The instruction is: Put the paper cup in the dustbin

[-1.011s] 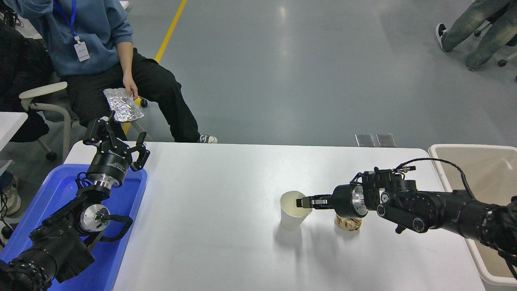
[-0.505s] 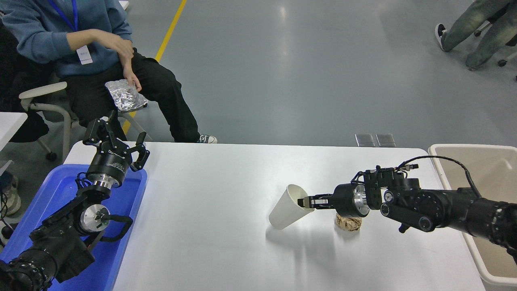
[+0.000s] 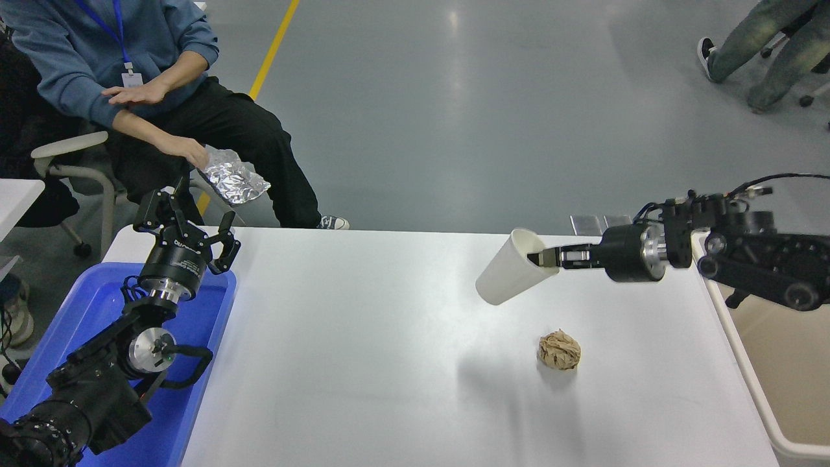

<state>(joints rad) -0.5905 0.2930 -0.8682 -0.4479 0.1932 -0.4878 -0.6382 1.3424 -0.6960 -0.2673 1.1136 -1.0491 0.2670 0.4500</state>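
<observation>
The white paper cup (image 3: 508,275) hangs tilted in the air above the table's right half, its mouth up and to the right. My right gripper (image 3: 539,257) is shut on the cup's rim, one finger inside the mouth, and holds it well clear of the table. The beige dustbin (image 3: 771,337) stands past the table's right edge, partly behind my right arm. My left gripper (image 3: 188,217) is open and parked at the lower left, over the blue tray.
A brown crumpled paper ball (image 3: 559,350) lies on the white table (image 3: 363,337) below and right of the cup. A flat blue tray (image 3: 97,305) sits at the left edge. A seated person at the far left holds crumpled foil (image 3: 235,176). Another person's legs show top right.
My right gripper has lifted the cup off the table, tilting it, and carried it up and to the right towards the dustbin. The paper ball is now uncovered. The person moved the foil.
</observation>
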